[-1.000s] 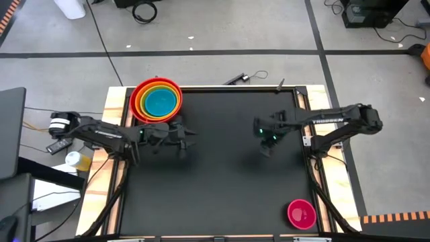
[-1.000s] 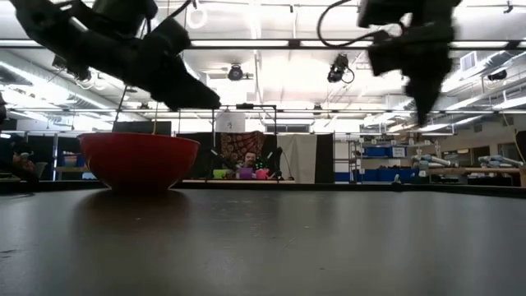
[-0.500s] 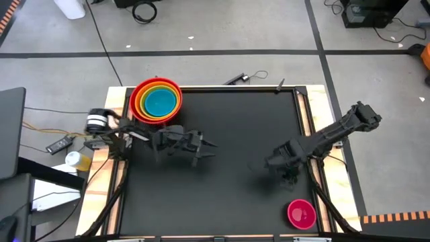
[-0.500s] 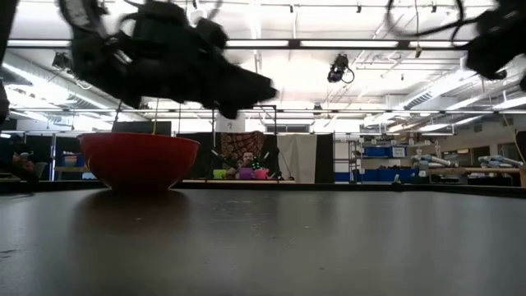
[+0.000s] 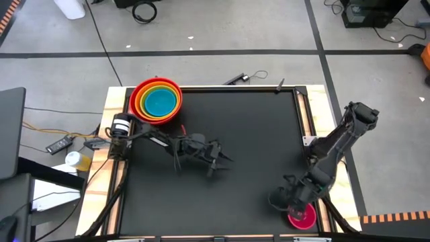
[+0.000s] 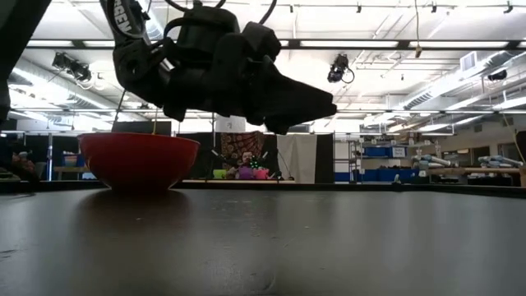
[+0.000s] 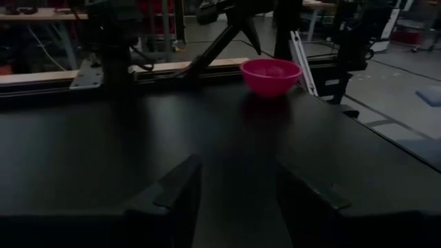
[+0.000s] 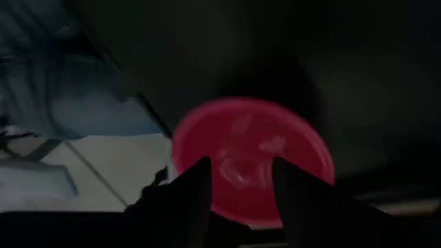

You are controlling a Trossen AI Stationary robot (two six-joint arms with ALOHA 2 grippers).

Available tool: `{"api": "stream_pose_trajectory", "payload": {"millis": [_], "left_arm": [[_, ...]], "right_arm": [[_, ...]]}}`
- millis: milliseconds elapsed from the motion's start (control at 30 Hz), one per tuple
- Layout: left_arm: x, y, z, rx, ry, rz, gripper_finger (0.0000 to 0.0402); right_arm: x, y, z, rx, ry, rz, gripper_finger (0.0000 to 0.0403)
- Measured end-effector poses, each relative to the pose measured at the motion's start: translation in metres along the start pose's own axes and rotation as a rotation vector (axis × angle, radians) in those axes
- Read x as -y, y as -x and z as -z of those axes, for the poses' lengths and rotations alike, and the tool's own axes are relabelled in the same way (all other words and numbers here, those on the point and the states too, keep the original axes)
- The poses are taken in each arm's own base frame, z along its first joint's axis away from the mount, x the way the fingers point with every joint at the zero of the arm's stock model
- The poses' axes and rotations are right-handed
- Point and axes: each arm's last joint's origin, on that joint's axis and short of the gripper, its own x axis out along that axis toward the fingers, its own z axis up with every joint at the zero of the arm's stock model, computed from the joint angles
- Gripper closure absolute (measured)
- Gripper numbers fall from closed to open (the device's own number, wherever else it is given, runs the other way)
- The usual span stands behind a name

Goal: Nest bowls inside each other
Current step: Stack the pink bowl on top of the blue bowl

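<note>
Bowls are seen in two places: a stack [image 5: 158, 101] of red, orange, yellow-green and blue is nested at the far left corner of the table [image 5: 235, 121], and the pink bowl [image 5: 304, 216] is set alone at the near right corner. The right tool [image 5: 285, 200] is held directly above the pink bowl, its fingers [image 8: 187, 193] spread and nothing grasped. The left tool [image 5: 218, 161] is held above the table's middle, spread and empty.

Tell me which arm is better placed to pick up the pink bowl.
The right: its open hand hovers right beside the pink bowl, while the left hand is over mid-table.
</note>
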Motion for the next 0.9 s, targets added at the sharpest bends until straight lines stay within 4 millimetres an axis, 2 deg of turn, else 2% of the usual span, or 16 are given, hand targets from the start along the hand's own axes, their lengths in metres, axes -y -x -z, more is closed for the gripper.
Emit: {"api": "stream_pose_trajectory", "payload": {"millis": [200,400,567,700,900], "left_arm": [[0.005,-0.003,0.000,-0.013,0.007,0.014,0.0221],[0.007,-0.003,0.006,-0.074,0.033,0.018,0.0221],[0.007,-0.003,0.010,-0.114,0.064,0.014,0.0221],[0.008,-0.003,0.010,-0.116,0.080,0.012,0.0221],[0.011,-0.004,0.010,-0.119,0.085,0.017,0.0221]], "right_arm": [[0.003,-0.016,0.016,0.009,-0.071,0.120,0.0254],[0.001,-0.029,0.013,0.079,-0.037,0.169,0.0249],[0.006,-0.039,0.011,0.042,0.026,0.268,0.0247],[0.011,-0.042,0.009,0.004,0.091,0.339,0.0247],[0.012,-0.038,0.006,0.023,0.116,0.340,0.0247]]}}
